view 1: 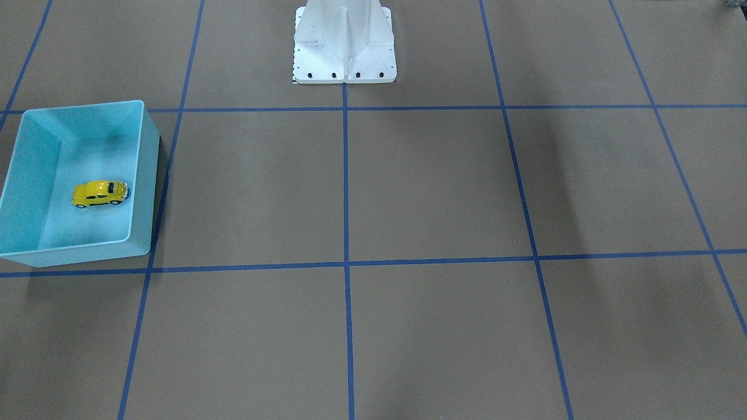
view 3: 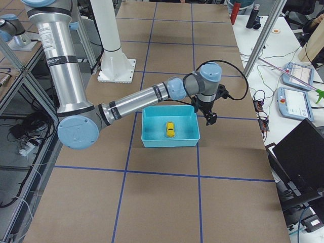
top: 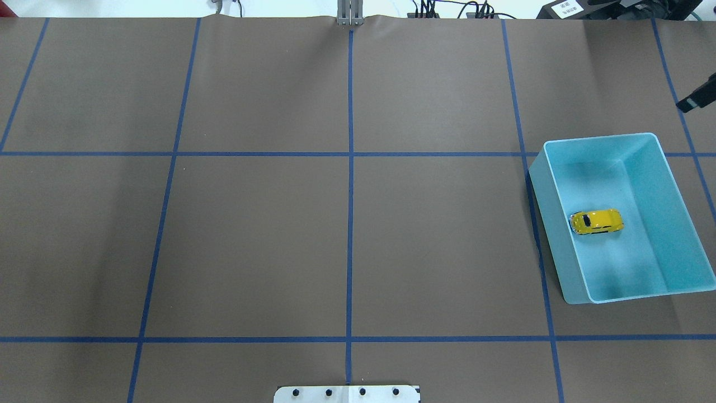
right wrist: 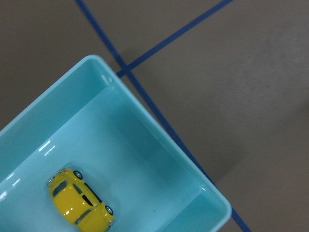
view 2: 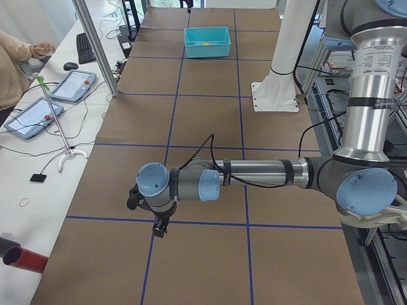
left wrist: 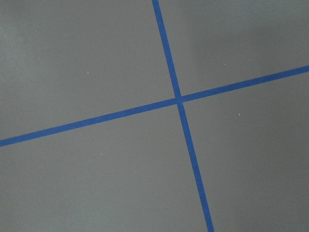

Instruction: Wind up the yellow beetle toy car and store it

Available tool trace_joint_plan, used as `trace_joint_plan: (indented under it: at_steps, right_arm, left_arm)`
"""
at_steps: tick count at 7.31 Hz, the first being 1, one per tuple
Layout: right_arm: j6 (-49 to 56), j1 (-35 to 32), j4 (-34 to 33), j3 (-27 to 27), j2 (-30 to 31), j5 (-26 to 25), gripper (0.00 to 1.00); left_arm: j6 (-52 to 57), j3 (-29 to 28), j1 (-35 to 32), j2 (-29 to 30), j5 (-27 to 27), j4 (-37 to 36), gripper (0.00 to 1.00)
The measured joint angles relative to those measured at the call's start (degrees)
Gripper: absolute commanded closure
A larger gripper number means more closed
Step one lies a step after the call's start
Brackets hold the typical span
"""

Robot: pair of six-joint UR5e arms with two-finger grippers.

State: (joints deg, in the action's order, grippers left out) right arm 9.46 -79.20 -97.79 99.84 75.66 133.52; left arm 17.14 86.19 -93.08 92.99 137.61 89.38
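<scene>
The yellow beetle toy car [view 1: 100, 193] lies on its wheels inside the turquoise bin [view 1: 143, 175], near the middle of the floor. It also shows in the overhead view [top: 596, 221], in the right side view [view 3: 170, 129] and in the right wrist view [right wrist: 79, 205]. My right gripper [view 3: 210, 118] hangs just outside the bin [view 3: 147, 136], past its rim on the operators' side; only a dark tip shows in the overhead view [top: 695, 99], and I cannot tell whether it is open or shut. My left gripper [view 2: 159, 227] hovers over bare table far from the bin [view 2: 206, 49]; I cannot tell its state.
The white robot base [view 1: 344, 46] stands at the table's middle edge. Blue tape lines [left wrist: 178, 99] grid the brown table. Tablets [view 2: 70, 86] and cables lie on the operators' side table, and a laptop [view 3: 304, 152] sits beyond the table edge.
</scene>
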Motion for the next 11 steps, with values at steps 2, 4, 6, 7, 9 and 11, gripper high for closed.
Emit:
trace_joint_plan:
  at_steps: [2,4,6,7,9,11]
  right_arm:
    - [-9.5,-4.5,-0.7,-6.8,-1.4,0.0,0.0]
    - [-10.6,-8.9,0.1,-10.3,3.1,1.0,0.0]
    - [-10.0,-11.1,0.6,-6.7,10.7,3.6,0.0]
    - [-9.9,-11.4,0.8,-4.4,13.9,4.0,0.0]
    - [-9.6,-11.6,0.9,-2.5,16.9,3.8,0.0]
    - [-9.6,-11.6,0.9,-1.4,17.1,2.0,0.0]
  left_arm:
    - [0.0,0.1,0.0,0.0,0.0,0.0,0.0]
    - [0.0,0.1,0.0,0.0,0.1,0.0,0.0]
    - [0.0,0.1,0.0,0.0,0.1,0.0,0.0]
    - [0.0,0.1,0.0,0.0,0.1,0.0,0.0]
    - [0.0,0.1,0.0,0.0,0.1,0.0,0.0]
    - [0.0,0.1,0.1,0.0,0.1,0.0,0.0]
